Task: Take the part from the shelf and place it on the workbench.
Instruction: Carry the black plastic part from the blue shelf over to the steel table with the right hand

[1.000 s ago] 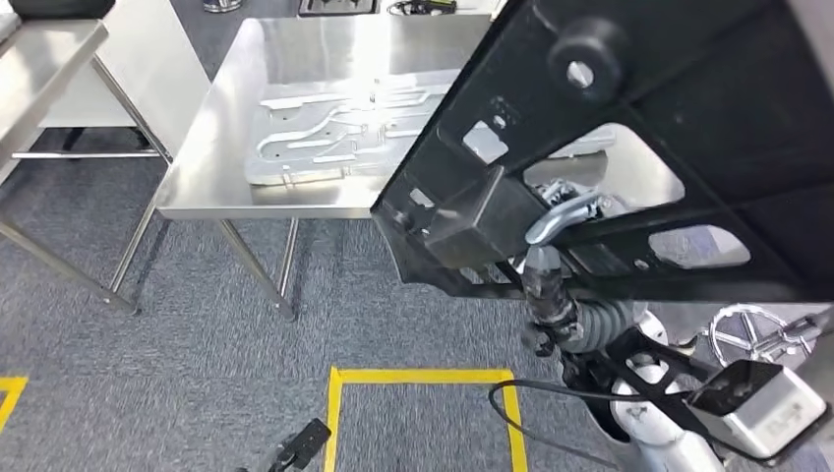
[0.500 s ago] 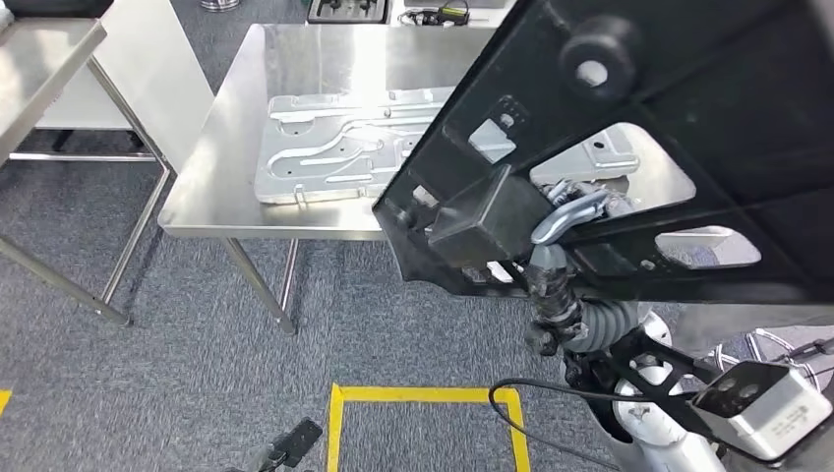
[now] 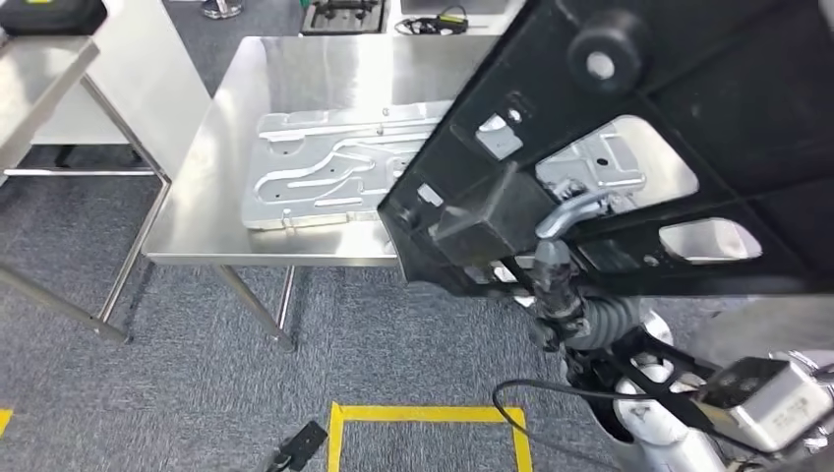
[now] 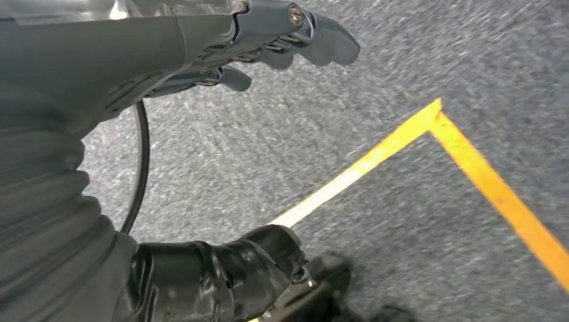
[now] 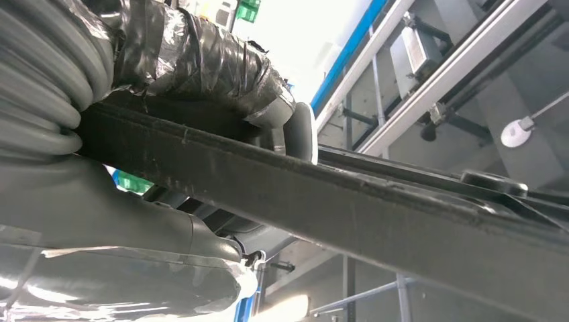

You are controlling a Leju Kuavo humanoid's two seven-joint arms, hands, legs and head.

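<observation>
Part off the shelf already: large black flat moulded part with cut-out windows (image 3: pixel 688 147) up in the air, filling the upper right of the head frame, tilted, its near corner overhanging the front edge of the stainless steel bench (image 3: pixel 295 79). Not yet set down; carry nearly over, judging by how close the bench stands. Left to do: bring the part over the bench top, lower it, let go.

On the bench, centre of the frame, a silver stamped metal plate with curved channels (image 3: pixel 325 167), partly hidden behind the black part. Landing spot probably on or beside that plate; cannot tell which.

Right hand (image 3: pixel 551 261) under the part at centre right, raised, clasped on the part's lower edge; in the right wrist frame, taped thumb (image 5: pixel 201 60) over a black bar of the part, palm beneath.

Left hand (image 4: pixel 268 40) hanging low over grey carpet (image 4: pixel 402 201) with a yellow taped line (image 4: pixel 470 161), holding nothing, fingers loosely extended and apart.

Another steel bench at far upper left (image 3: pixel 39 69), well apart.
</observation>
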